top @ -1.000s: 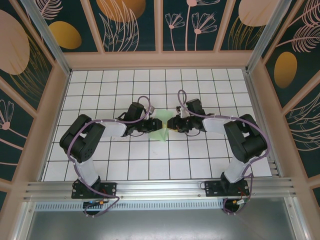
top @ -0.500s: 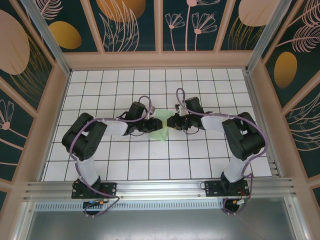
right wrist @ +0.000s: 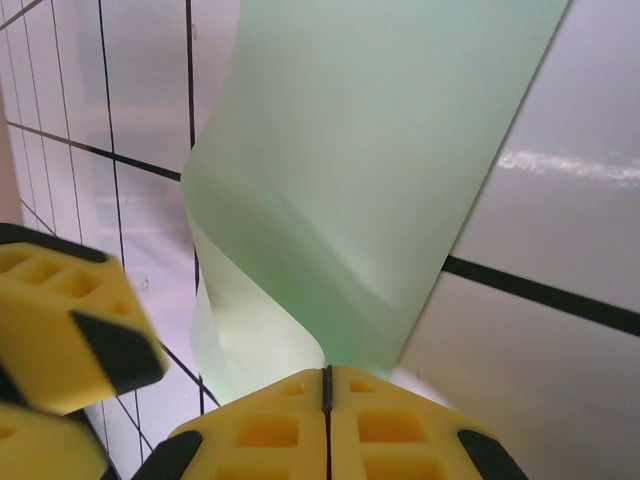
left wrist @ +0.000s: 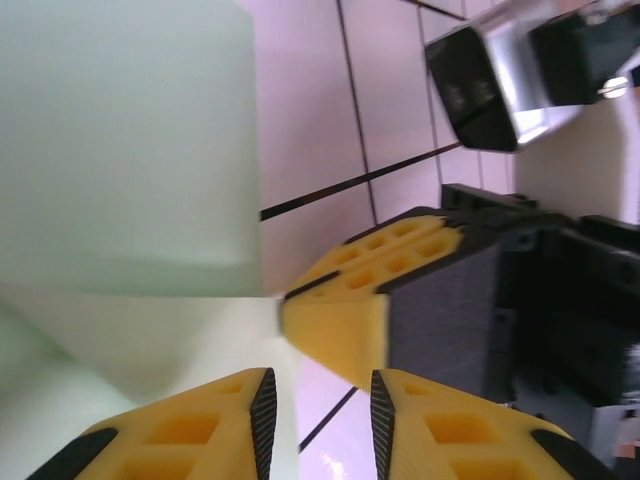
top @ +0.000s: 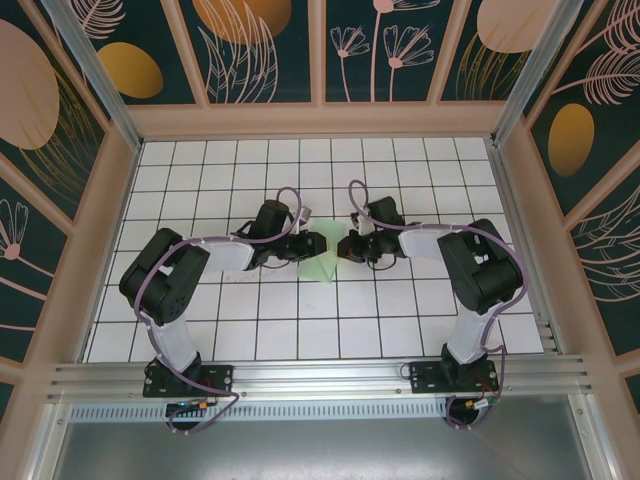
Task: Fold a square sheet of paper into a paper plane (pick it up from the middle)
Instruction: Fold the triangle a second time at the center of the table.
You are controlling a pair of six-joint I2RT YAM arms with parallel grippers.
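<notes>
The square sheet of paper (top: 320,266) is pale mint green, partly folded, and lies on the white tiles between the two arms. In the right wrist view the paper (right wrist: 370,170) rises in a curled fold straight out of my right gripper (right wrist: 326,378), whose jaws are pressed together on its edge. My left gripper (left wrist: 322,420) stands open with a clear gap, and the paper (left wrist: 120,150) lies to its left, its edge just reaching between the pads. From above, the left gripper (top: 322,243) and right gripper (top: 343,246) nearly touch tip to tip over the sheet's middle.
The white gridded floor (top: 200,330) has free tiles all around the arms. Pale wooden walls (top: 320,120) with patterned panels box it in. An aluminium rail (top: 320,378) runs along the near edge by the arm bases.
My right gripper has closed onto the paper's edge. Both grippers have barely shifted as seen from above, and the left jaws have narrowed a little.
</notes>
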